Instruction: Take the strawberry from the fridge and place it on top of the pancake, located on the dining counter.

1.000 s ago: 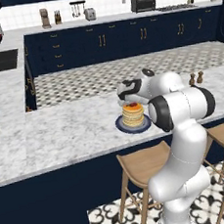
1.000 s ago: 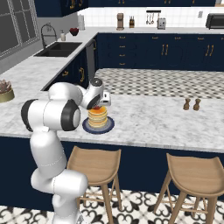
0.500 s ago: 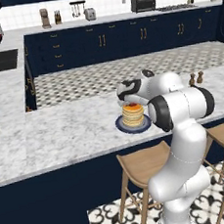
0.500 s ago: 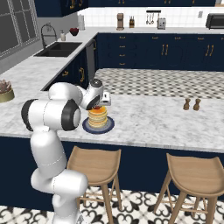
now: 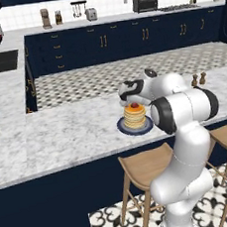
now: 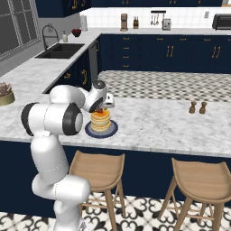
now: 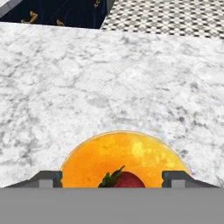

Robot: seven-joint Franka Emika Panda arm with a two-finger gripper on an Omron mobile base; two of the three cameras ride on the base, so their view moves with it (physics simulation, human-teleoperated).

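The gripper (image 7: pixel 114 179) hangs directly over the pancake (image 7: pixel 124 158) with its jaws spread wide, one fingertip on either side of the strawberry (image 7: pixel 122 180) and neither touching it. The berry sits on top of the pancake, near the middle of the golden stack, which rests on its dark plate (image 5: pixel 123 130) on the dining counter (image 5: pixel 68 135). The likely risk is a careless lift: a sideways drift could clip the berry off the stack onto the counter.
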